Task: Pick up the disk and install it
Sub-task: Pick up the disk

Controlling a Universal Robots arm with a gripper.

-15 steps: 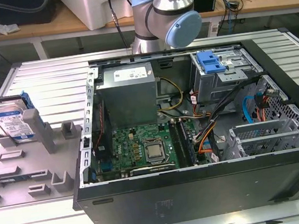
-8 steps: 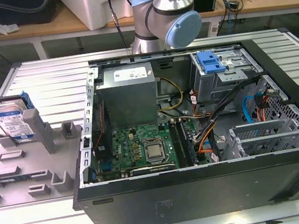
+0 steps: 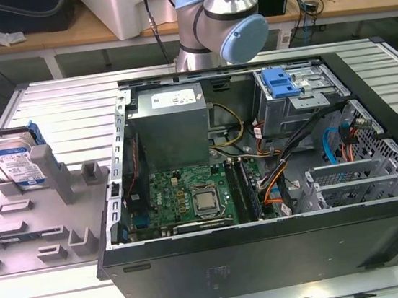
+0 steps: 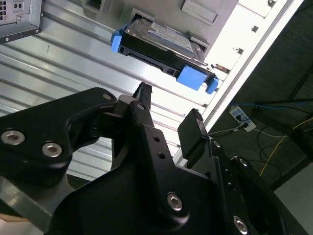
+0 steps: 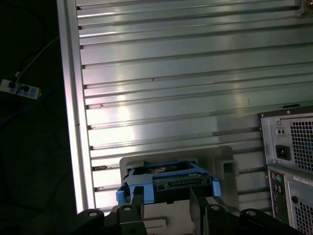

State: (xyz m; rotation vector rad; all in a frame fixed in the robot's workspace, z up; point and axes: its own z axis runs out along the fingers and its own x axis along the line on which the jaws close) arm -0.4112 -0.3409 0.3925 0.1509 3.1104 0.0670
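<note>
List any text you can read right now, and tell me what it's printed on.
Nothing can be quoted as it reads.
White-and-blue label on the disk: there is print, too small to read.
The power supply sticker: there is print, too small to read.
The motherboard: any markings are too small to read.
</note>
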